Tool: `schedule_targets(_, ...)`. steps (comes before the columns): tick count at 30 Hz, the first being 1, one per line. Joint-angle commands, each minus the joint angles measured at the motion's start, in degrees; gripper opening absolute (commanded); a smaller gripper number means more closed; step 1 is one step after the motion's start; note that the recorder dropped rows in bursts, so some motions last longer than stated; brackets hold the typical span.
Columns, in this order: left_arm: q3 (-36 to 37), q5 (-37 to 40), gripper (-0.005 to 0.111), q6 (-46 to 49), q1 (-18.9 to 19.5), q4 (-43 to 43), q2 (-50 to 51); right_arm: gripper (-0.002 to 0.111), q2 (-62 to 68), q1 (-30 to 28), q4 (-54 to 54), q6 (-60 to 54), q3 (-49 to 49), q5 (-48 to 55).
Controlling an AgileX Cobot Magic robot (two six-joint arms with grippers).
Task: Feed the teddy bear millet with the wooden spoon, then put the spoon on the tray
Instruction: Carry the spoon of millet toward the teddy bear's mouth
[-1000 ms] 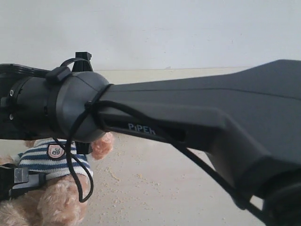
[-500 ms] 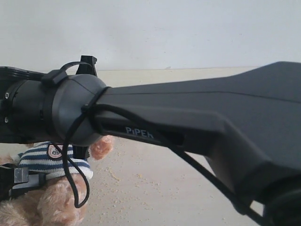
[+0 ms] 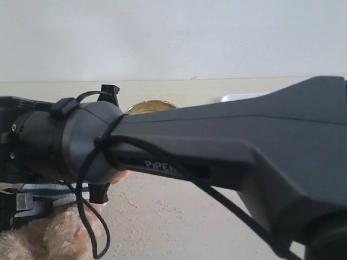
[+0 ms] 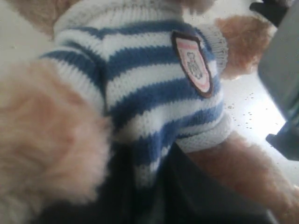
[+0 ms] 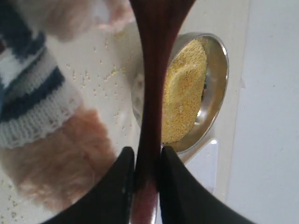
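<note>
My right gripper (image 5: pixel 147 161) is shut on the slim handle of the dark wooden spoon (image 5: pixel 156 70). The spoon reaches out past the metal bowl (image 5: pixel 219 88), which holds a heap of yellow millet (image 5: pixel 187 93); the spoon's own bowl is cut off from view. The teddy bear (image 4: pixel 154 84) in its striped shirt fills the left wrist view. My left gripper (image 4: pixel 156 186) shows only as dark jaws pressed on the shirt's lower part. The white tray (image 5: pixel 205 163) lies to the right of the bowl. In the exterior view the bear (image 3: pixel 59 233) sits at the lower left.
My right arm (image 3: pixel 227 146) crosses most of the exterior view and hides the bear's upper body. Loose millet grains (image 5: pixel 103 79) are scattered on the beige table (image 3: pixel 179 216). The bowl's rim (image 3: pixel 150 105) and a tray corner (image 3: pixel 241 97) peek over the arm, near the white wall.
My right arm has dropped lower in the exterior view. It now covers the bear's badge and paw, while the bowl rim and tray corner have appeared behind it.
</note>
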Motion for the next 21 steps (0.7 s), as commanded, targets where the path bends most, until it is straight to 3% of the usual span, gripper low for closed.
schedule_targets(1, 0.14, 0.27, 0.005, 0.27, 0.1, -0.52, -0.68, 0.004, -1.86, 1.34, -4.47, 3.85, 3.7, 0.36)
schedule_targets(16, 0.14, 0.27, 0.005, 0.27, 0.1, -0.52, -0.68, 0.004, -5.3, 1.99, -9.23, 8.86, 4.28, -0.05)
schedule_targets(21, 0.14, 0.27, 0.005, 0.27, 0.1, -0.52, -0.68, 0.004, -10.33, -0.7, -8.27, 7.56, 4.28, 0.36)
